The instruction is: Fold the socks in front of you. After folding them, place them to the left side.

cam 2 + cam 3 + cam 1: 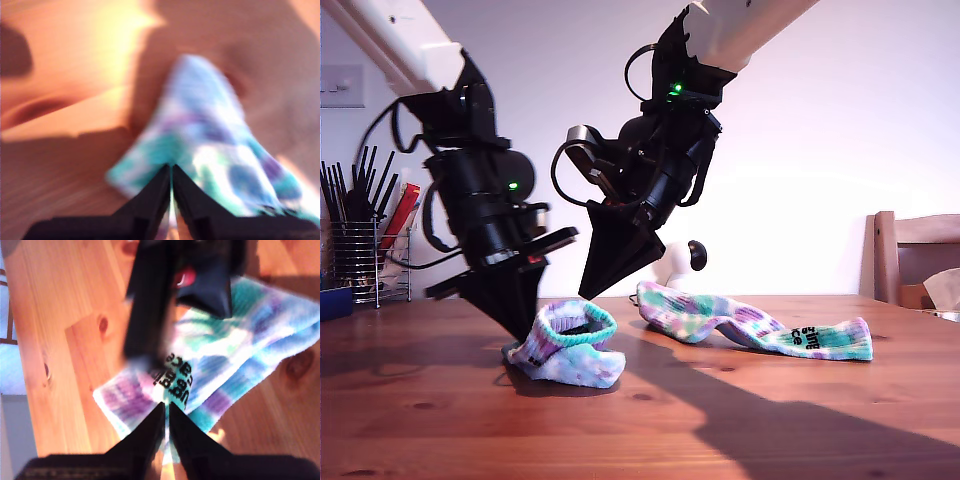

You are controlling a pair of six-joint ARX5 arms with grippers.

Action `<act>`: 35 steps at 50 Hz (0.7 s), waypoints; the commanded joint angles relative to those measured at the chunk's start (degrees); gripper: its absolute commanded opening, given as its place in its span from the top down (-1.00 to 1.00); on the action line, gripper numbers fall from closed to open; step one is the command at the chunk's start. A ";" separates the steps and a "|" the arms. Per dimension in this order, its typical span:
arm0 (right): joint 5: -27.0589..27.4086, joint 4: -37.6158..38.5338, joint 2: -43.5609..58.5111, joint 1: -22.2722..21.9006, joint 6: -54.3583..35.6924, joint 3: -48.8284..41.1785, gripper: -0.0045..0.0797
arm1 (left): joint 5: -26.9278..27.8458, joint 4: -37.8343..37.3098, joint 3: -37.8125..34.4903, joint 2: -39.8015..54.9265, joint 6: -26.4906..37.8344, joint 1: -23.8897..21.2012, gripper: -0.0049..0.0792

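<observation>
**Fig. 1. Both grippers pinching the bunched sock: risks to the fold**

The near sock [570, 352] is lying bunched on the table [770, 420], its cuff standing open, toward the exterior view's left. The far sock [760, 330] is lying stretched out behind it, toward the exterior view's right, apart from both arms. My first gripper [523, 335] is pressing down at the low edge of the near sock, and its wrist view is showing the jaws clamped on a sliver of fabric [171, 170]. My second gripper [588, 293] is meeting the raised cuff; its jaws are likewise squeezed together on cloth [166, 407], close to the black lettering [177, 375].

Both holds are looking thin, so a lift is likely to be pulling the knit free and letting the fold spring open. The two grippers are working close together, so a crossing move is risking a collision. Only one sock is being handled; the pair is in danger of ending up unmatched.
</observation>
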 commanded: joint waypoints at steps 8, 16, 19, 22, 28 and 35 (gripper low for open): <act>-1.68 1.42 -1.44 1.38 0.77 -0.66 0.92 | 0.92 0.04 -1.18 1.46 -8.46 0.72 0.93; -4.04 1.53 -1.44 1.77 0.74 -0.66 0.92 | 1.11 2.16 -1.18 1.60 -11.82 -0.46 0.93; -4.46 1.44 -1.44 1.95 0.72 -0.68 0.92 | 1.77 3.41 -1.18 1.92 -12.72 -0.63 0.93; -4.44 1.70 -1.44 2.03 0.61 -0.72 0.92 | 1.86 3.39 -1.18 2.49 -13.07 -0.63 0.93; -4.20 3.19 -1.42 2.05 0.24 -1.95 0.92 | 2.08 2.97 -1.18 3.76 -13.20 -0.61 0.93; -2.99 6.71 -1.38 1.97 0.28 -4.74 0.92 | 2.16 3.28 -1.18 4.26 -13.29 -0.57 0.93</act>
